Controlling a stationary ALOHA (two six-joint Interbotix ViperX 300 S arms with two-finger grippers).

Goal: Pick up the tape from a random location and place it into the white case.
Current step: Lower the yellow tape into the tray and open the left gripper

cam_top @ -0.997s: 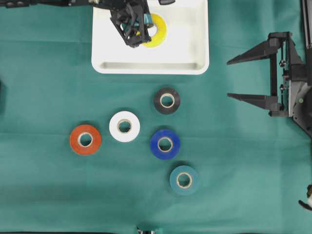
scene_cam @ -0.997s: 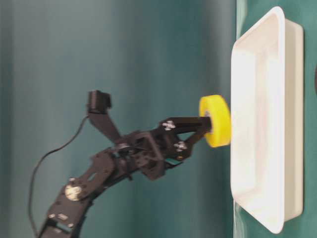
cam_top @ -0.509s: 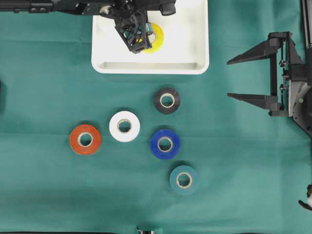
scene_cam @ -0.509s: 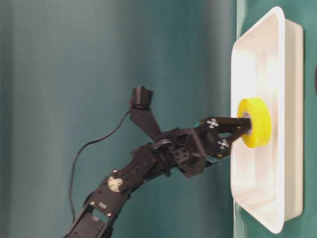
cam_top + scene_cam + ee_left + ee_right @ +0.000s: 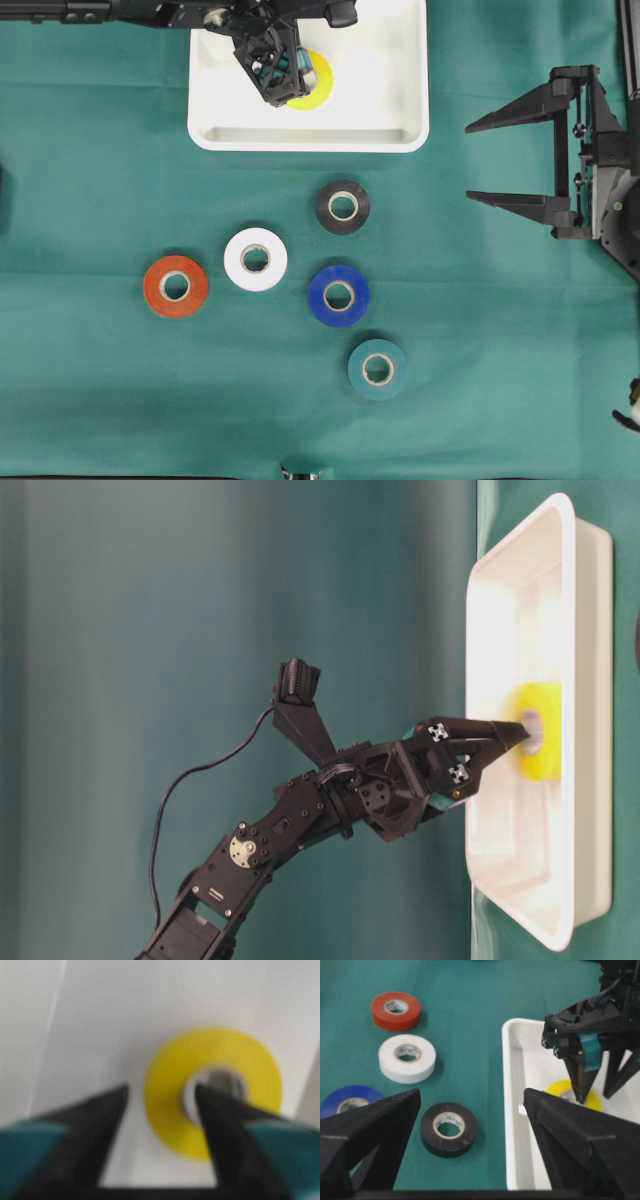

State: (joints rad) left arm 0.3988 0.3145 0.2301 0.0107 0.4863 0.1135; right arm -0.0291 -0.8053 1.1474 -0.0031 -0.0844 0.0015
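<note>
A yellow tape (image 5: 318,82) (image 5: 541,748) (image 5: 165,1102) (image 5: 558,1089) lies flat on the floor of the white case (image 5: 310,140) (image 5: 520,550) (image 5: 510,1110) at the top centre. My left gripper (image 5: 283,92) (image 5: 520,735) (image 5: 161,1089) (image 5: 596,1096) points down over it and is open. One finger stands in the roll's core hole. The other finger stands outside the roll with a gap of bare case floor between them. My right gripper (image 5: 468,162) (image 5: 471,1094) hovers wide open at the right of the table, holding nothing.
Several more rolls lie on the green cloth below the case: black (image 5: 343,207) (image 5: 449,1129), white (image 5: 255,259) (image 5: 407,1058), red (image 5: 176,286) (image 5: 395,1011), blue (image 5: 339,295) (image 5: 350,1100) and teal (image 5: 377,369).
My left gripper came down into the case with the yellow tape. Its jaws have now parted and the roll rests on the case floor. The right arm has not moved.
</note>
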